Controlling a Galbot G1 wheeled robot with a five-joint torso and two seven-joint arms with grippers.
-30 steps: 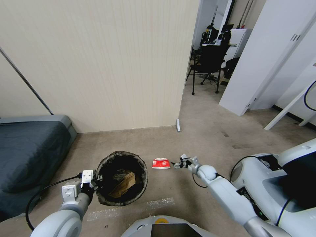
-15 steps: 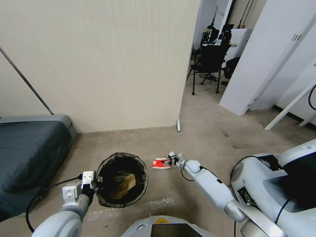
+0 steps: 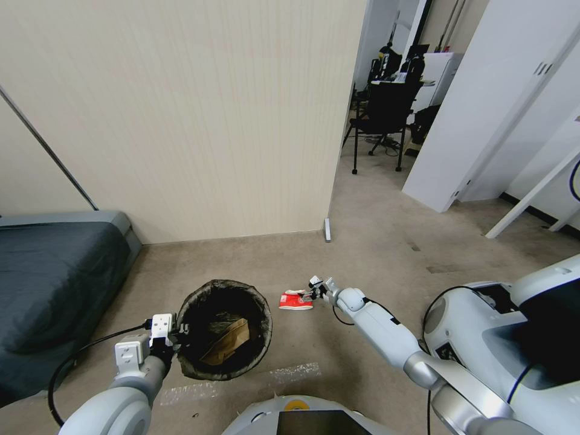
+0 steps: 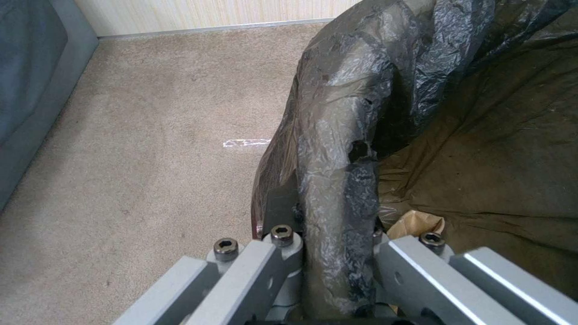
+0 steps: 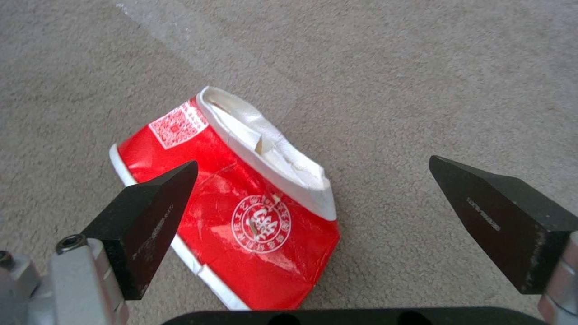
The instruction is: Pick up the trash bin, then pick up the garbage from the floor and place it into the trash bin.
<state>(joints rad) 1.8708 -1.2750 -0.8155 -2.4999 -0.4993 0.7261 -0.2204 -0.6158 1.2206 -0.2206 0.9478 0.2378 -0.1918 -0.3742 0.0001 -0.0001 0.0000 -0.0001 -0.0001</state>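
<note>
- Trash bin (image 3: pixel 223 329) already held: left claw (image 3: pixel 172 338) clamped on its bag-lined near-left rim, crumpled brown paper (image 3: pixel 226 339) inside.
- Still on floor right of bin: flattened red-and-white carton (image 5: pixel 235 203).
- Right claw (image 5: pixel 313 225) spread apart, straddling carton, not gripping.

The left arm is bent low at the near left, its wrist pointing forward. The left gripper (image 3: pixel 175 338) is clamped with 1 finger on each side of what it holds, the silver finger (image 4: pixel 241 275) bases visible in the left wrist view. The right arm stretches forward and leftward from the right side, nearly straight. The right gripper (image 3: pixel 312 290) hangs low with its 2 black fingers (image 5: pixel 151 216) spread wide apart.
</note>
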